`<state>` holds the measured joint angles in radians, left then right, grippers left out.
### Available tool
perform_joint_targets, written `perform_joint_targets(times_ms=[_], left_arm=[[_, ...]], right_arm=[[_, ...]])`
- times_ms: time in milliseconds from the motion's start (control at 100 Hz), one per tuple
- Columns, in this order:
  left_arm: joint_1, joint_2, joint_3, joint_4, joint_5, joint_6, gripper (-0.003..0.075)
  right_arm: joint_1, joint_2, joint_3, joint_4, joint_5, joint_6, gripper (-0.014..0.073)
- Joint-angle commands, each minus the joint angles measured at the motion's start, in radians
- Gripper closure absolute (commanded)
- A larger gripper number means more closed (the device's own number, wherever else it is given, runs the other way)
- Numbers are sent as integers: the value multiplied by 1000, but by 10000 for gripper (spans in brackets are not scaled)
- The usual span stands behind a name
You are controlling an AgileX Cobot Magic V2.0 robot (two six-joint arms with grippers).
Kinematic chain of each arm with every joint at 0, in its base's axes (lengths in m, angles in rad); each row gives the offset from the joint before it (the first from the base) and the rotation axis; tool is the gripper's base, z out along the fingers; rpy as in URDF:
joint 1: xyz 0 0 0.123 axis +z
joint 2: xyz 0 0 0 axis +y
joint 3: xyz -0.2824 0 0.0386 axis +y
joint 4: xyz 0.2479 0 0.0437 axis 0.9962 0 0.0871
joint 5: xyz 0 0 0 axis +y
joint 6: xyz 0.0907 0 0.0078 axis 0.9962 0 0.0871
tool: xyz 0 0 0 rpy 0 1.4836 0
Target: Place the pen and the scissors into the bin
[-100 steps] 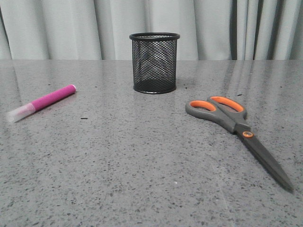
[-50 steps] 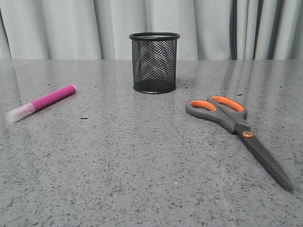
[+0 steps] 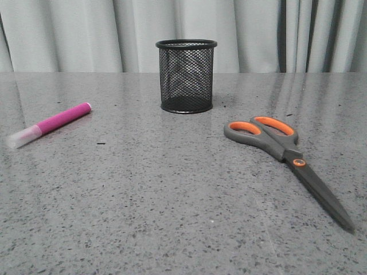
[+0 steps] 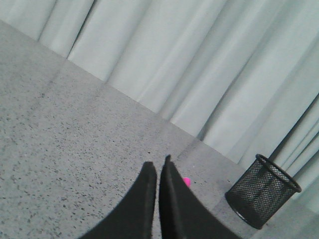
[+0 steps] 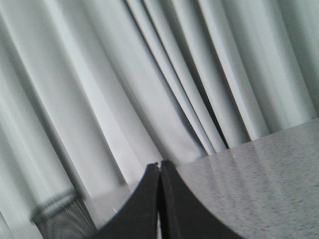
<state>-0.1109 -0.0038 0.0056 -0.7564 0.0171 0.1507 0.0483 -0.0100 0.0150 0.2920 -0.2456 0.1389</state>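
The magenta pen (image 3: 50, 124) with a whitish cap lies on the grey table at the left. The scissors (image 3: 285, 154) lie shut at the right, orange-lined handles toward the bin, blades toward the front right. The black mesh bin (image 3: 186, 75) stands upright at the back centre. Neither gripper shows in the front view. In the left wrist view my left gripper (image 4: 158, 163) is shut and empty above the table, with the pen's pink tip (image 4: 186, 181) just beyond a finger and the bin (image 4: 261, 190) farther off. In the right wrist view my right gripper (image 5: 160, 164) is shut and empty, with the bin (image 5: 62, 218) blurred nearby.
The grey speckled table (image 3: 172, 195) runs back to a pale curtain (image 3: 86, 34) along its far edge. A small dark speck (image 3: 101, 142) lies near the pen.
The front view has shifted very slightly; pen, scissors and bin lie where they were.
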Motion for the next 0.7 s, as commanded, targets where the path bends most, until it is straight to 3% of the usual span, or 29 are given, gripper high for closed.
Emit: perform_joint_targets(times_ms=[0,90,140,240,290,360,490,600,690], left_arm=[[3,-32,22,-75,-41,-7,738],[-2,-32,7,-58,-50,-3,670],[-2,-32,-10,-23,-55,7,572],[-4,-26,-70,-1,-53,7,304],[-8,-5,-104,11,-48,7,252],[-23,39,-169,82,-3,7,283],[-58,171,-334,312,147,9,375],[-86,337,-502,452,280,30,389],[-100,495,-640,514,425,33,388]], right_arm=[[-5,-23,-5,107,-82,38,659],[-5,-23,-26,110,0,38,657],[-5,-23,-48,110,65,38,657],[-5,-23,-106,102,198,38,656],[-5,-23,-140,87,263,37,648],[-5,-10,-201,87,394,34,596],[-5,72,-307,84,613,-91,405],[-5,170,-371,84,675,-139,266],[-5,245,-413,84,695,-139,237]])
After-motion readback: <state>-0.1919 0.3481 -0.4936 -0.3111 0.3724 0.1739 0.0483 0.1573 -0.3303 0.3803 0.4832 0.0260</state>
